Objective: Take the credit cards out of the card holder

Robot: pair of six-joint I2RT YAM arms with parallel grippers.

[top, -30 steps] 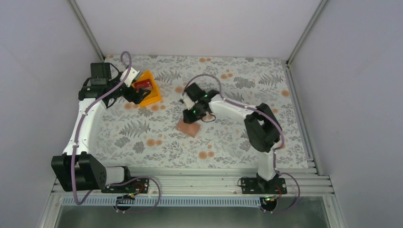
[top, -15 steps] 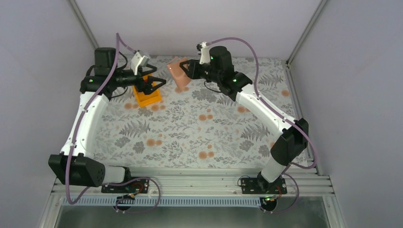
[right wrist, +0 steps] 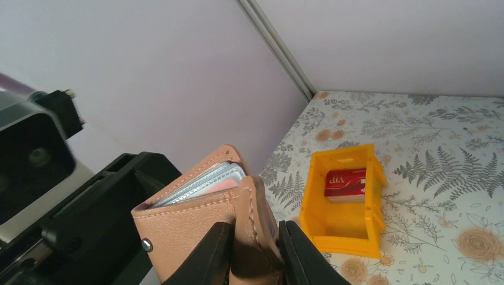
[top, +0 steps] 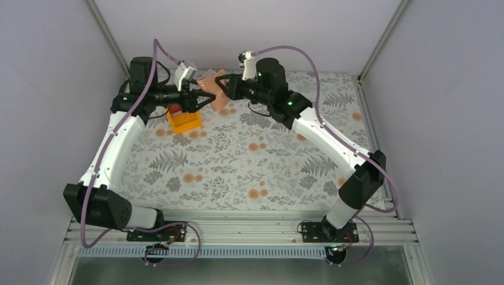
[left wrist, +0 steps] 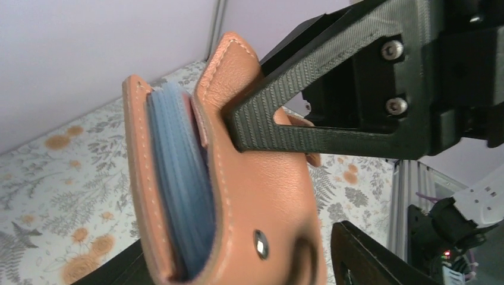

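Right wrist view: right gripper (right wrist: 252, 240) clamps one flap of the holder (right wrist: 190, 228), raised above the desk's (right wrist: 451, 178) far edge. Left gripper (top: 206, 98) straddles it, jaws apart; next it likely must close on the holder itself.

The card holder (right wrist: 190, 222) hangs above the far left of the table (top: 267, 166). My right fingers (right wrist: 294, 252) pinch one flap from the right; my left fingers (left wrist: 362, 261) reach in from the left, one on either side of it. Below, slightly left, the tray (right wrist: 342, 237) sits on the table, a card (right wrist: 346, 183) lying inside.
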